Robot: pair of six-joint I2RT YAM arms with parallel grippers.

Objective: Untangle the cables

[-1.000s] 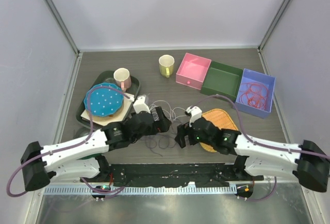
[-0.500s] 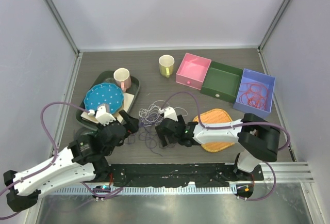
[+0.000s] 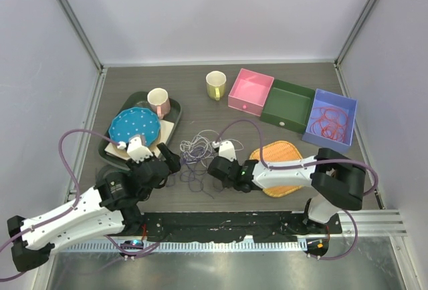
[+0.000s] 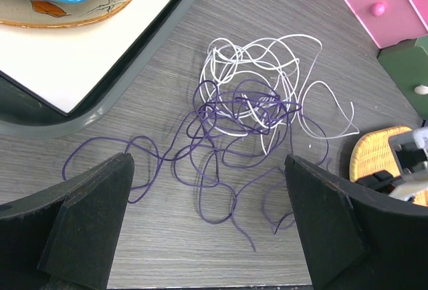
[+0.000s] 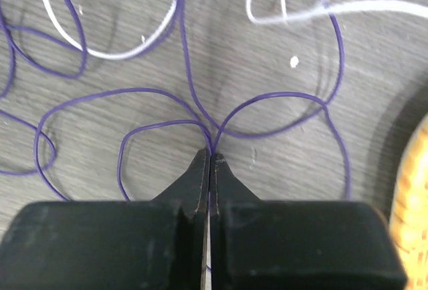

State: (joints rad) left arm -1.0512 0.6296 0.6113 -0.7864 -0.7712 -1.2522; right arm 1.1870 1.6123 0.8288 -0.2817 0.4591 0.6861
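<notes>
A tangle of cables lies on the dark wood table: a white cable and a purple cable looped through each other. My right gripper is low at the tangle's right side, shut on a strand of the purple cable where two loops meet; the white cable runs just beyond. The left gripper hovers open at the tangle's left side, with loose purple loops between its fingers and nothing gripped. Orange-red cables lie in the blue box.
A dark tray at the left holds a blue plate and a pink cup. A yellow cup, a pink box, a green box and a blue box line the back. An orange woven mat lies under the right arm.
The right gripper has gone from open to shut, pinching the purple cable. Over the last second the left arm swung out to the left and the right arm came down to the tangle; the left arm has barely moved since.
</notes>
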